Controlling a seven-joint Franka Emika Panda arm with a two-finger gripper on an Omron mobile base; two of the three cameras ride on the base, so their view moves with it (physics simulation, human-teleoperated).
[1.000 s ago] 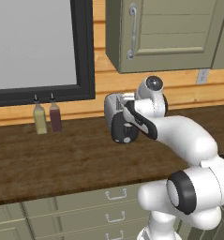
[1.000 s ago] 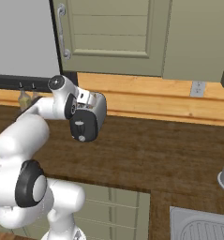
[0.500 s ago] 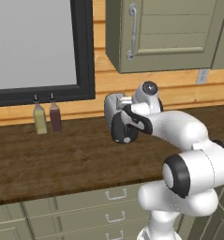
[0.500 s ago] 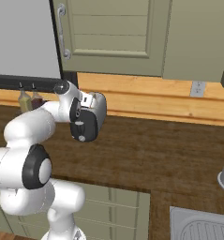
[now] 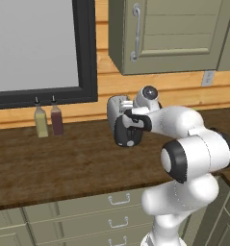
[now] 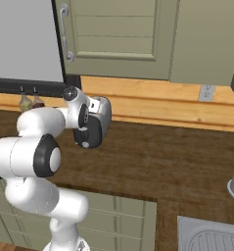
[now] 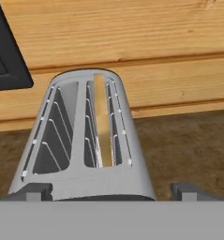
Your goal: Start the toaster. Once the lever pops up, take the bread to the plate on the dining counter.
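On the dark wooden surface (image 5: 63,163), against the plank wall, the toaster (image 7: 80,140) is stood; the bread (image 7: 102,119) is seated on edge in its right slot, the top crust alone exposed. The claw (image 7: 108,190) is held wide and empty just above the toaster's near end. The slice is judged light, stiff, crumbly; a hold across its flat faces by the upper edge is advised. Two bottles (image 5: 48,121) are stood well aside; a sink (image 6: 211,238) is set far off; nothing is seen obstructing.
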